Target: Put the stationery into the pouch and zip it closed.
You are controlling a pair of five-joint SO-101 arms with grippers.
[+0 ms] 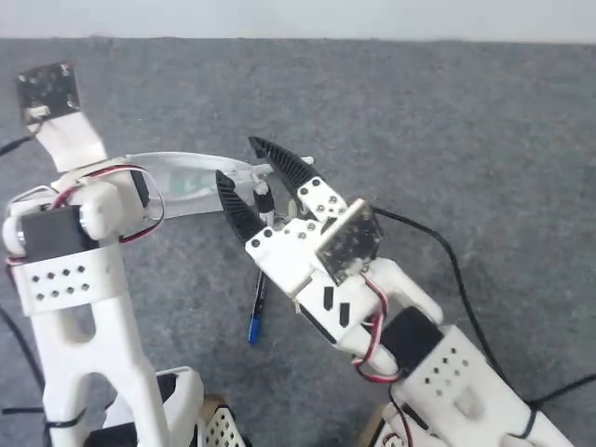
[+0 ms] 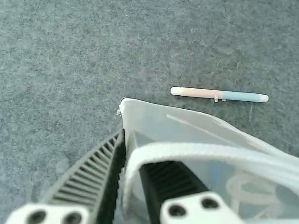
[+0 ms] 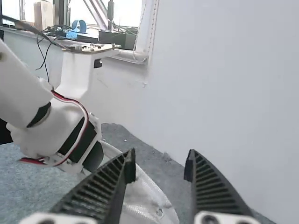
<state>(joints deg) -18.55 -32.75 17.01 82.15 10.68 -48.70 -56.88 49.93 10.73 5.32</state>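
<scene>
A translucent pouch (image 1: 191,182) is held up off the grey carpet, with my left gripper (image 2: 124,135) shut on its corner edge. The white zip band (image 2: 210,151) runs along the pouch's mouth, and a few faint things show inside. My right gripper (image 1: 237,158) stands open right at the pouch's free end, its black fingers (image 3: 110,184) spread above the pouch (image 3: 147,200) and holding nothing. A dark pen with a blue end (image 1: 256,303) lies on the carpet under the right arm. A peach and light-blue pen (image 2: 219,94) lies just beyond the pouch.
Grey carpet (image 1: 466,121) covers the table, with open room at the far right. A black cable (image 1: 456,270) trails beside the right arm. The left arm's white body (image 3: 56,130) stands close to the right gripper. A white wall (image 3: 233,70) rises behind.
</scene>
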